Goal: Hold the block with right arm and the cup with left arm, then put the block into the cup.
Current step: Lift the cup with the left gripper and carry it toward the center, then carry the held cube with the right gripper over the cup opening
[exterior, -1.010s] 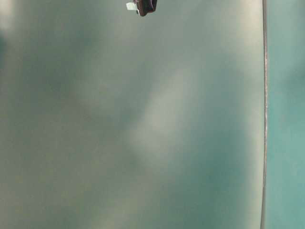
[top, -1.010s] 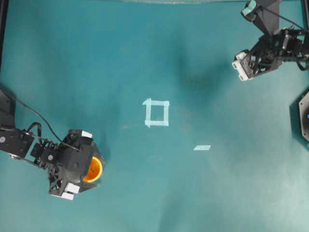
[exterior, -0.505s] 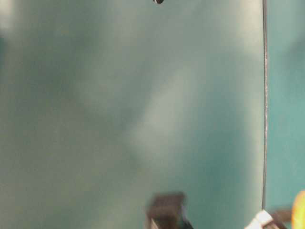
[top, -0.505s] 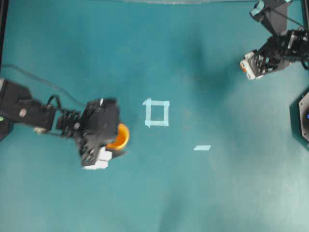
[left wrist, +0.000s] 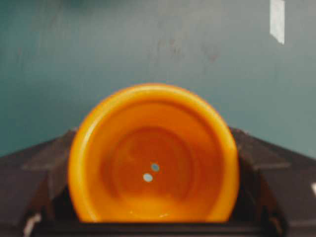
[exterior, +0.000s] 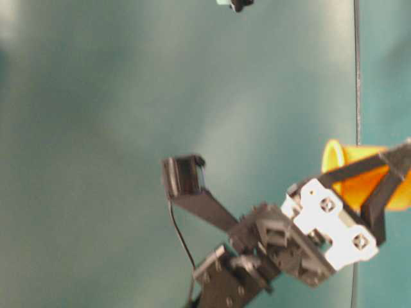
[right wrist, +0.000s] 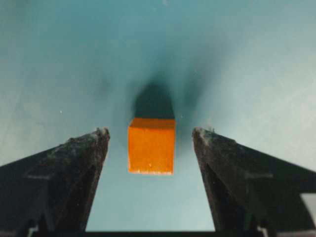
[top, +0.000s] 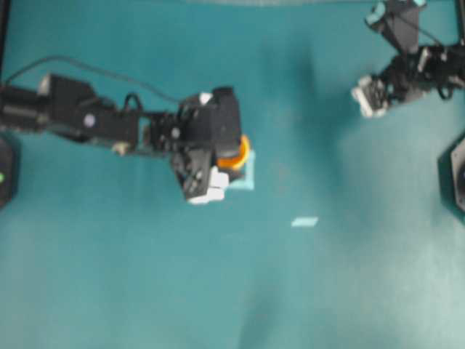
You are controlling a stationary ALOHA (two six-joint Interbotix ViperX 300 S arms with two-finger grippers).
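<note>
The yellow cup point(top: 240, 152) with its orange inside is held in my left gripper point(top: 231, 161), which is shut on it over the middle of the table. In the table-level view the cup point(exterior: 366, 178) lies sideways in the black fingers point(exterior: 385, 192), above the table. The left wrist view looks into the cup point(left wrist: 153, 158), which is empty. My right gripper point(right wrist: 150, 132) is open at the back right point(top: 369, 96). The orange block point(right wrist: 151, 145) sits on the table between its fingers point(right wrist: 81, 163), touching neither. The block is hidden in the overhead view.
A light tape square point(top: 248, 180) lies partly under the cup and left gripper. A short tape strip point(top: 304, 222) lies to its lower right. A black base point(top: 458, 178) stands at the right edge, another point(top: 6, 171) at the left edge.
My left arm has carried the cup from the front left up and to the right, to the tape square. My right gripper has shifted slightly at the back right.
</note>
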